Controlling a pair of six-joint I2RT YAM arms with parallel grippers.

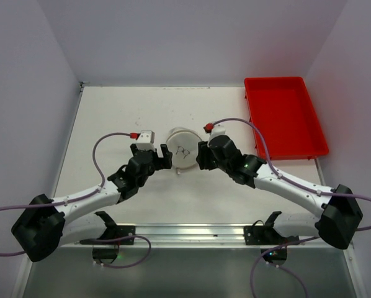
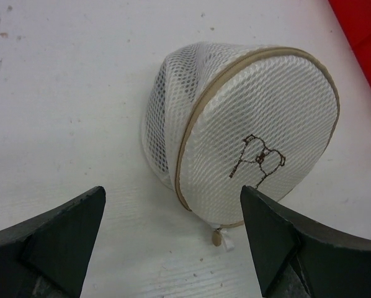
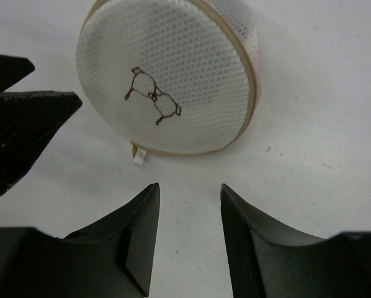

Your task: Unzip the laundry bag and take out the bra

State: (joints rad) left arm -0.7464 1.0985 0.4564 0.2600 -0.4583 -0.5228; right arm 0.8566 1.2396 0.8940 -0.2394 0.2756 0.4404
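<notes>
The laundry bag (image 1: 182, 151) is a cream-white mesh pod lying on its side on the white table, its round tan-rimmed lid with a dark print facing the arms. It appears zipped shut. A small tan zipper pull (image 2: 218, 237) with a white tab hangs at the lid's lower edge, also in the right wrist view (image 3: 136, 151). My left gripper (image 1: 162, 158) is open and empty just left of the bag (image 2: 260, 130). My right gripper (image 1: 202, 155) is partly open and empty just right of the bag (image 3: 167, 81). Neither touches it. The bra is hidden.
A red plastic tray (image 1: 285, 115) stands at the back right of the table; its corner shows in the left wrist view (image 2: 362, 31). The left gripper's fingers (image 3: 24, 124) show at the left of the right wrist view. Purple cables trail from both arms.
</notes>
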